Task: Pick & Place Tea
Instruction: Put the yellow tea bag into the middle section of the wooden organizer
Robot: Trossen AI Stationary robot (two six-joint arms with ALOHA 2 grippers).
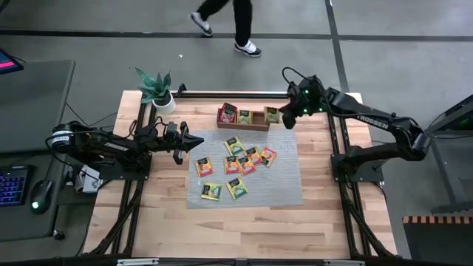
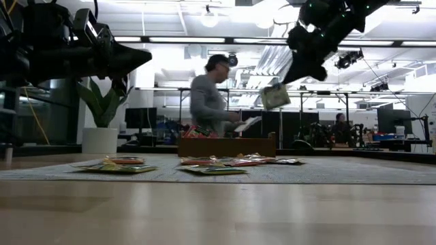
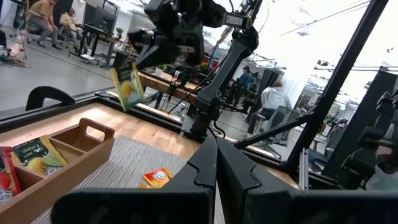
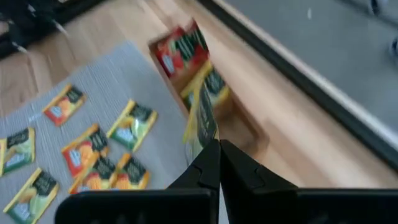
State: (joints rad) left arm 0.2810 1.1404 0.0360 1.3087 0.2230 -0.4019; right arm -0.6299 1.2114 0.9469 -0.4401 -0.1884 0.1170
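Wooden tray [image 1: 255, 125] beneath right gripper [image 1: 284, 118] pinching a green sachet [image 2: 276, 96], potted plant [image 1: 157, 90] near pressed-together left gripper [image 1: 198, 140]

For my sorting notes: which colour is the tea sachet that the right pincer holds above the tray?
Yellow-green square tea sachet with a dark label, clearest in the left wrist view.

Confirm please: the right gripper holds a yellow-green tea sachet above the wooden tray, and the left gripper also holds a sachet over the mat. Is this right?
Not quite. The left gripper holds nothing: the left wrist view shows its fingers shut together with no sachet between them, at the mat's edge. The rest stands: the right gripper holds a yellow-green tea sachet above the wooden tray, as the low view shows.
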